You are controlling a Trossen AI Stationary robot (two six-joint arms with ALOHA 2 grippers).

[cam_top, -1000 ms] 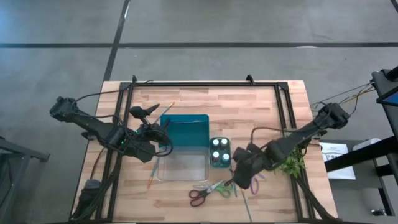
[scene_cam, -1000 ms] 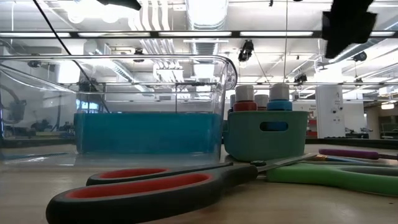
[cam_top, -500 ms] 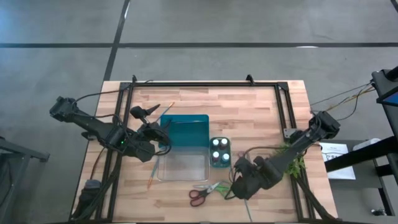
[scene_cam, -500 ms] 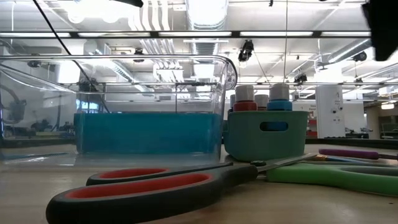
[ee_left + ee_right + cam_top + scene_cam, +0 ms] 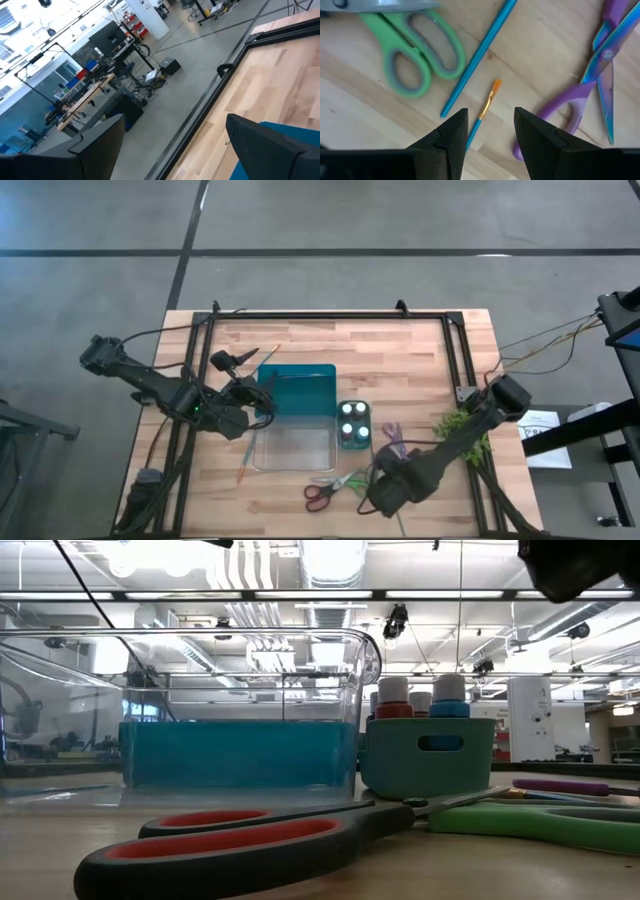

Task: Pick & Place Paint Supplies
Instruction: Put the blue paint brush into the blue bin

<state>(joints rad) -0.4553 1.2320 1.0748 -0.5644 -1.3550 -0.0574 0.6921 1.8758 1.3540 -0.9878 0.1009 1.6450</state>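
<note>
My right gripper [image 5: 385, 495] points down, open, above the table's near right part. Below it on the wood lies a thin brush with an orange tip [image 5: 487, 107], in line with the gap between the fingers; nothing touches it. Beside that brush lie a longer blue brush [image 5: 480, 55], the green scissors [image 5: 335, 488] and the purple scissors [image 5: 592, 80]. White-capped paint bottles [image 5: 353, 425] stand in a small teal tub. My left gripper [image 5: 175, 145] waits open over the teal container [image 5: 298, 390].
A clear container [image 5: 292, 445] adjoins the teal one on its near side. A green plant sprig [image 5: 462, 435] lies at the right. More brushes lie left of the clear container [image 5: 245, 465] and behind the teal one [image 5: 268, 360]. A black frame [image 5: 330, 315] borders the table.
My right gripper has moved toward the table's near edge and down, rolling as it went, and now stands over the brushes beside the green scissors. The purple scissors it covered now show. Its fingers stay apart.
</note>
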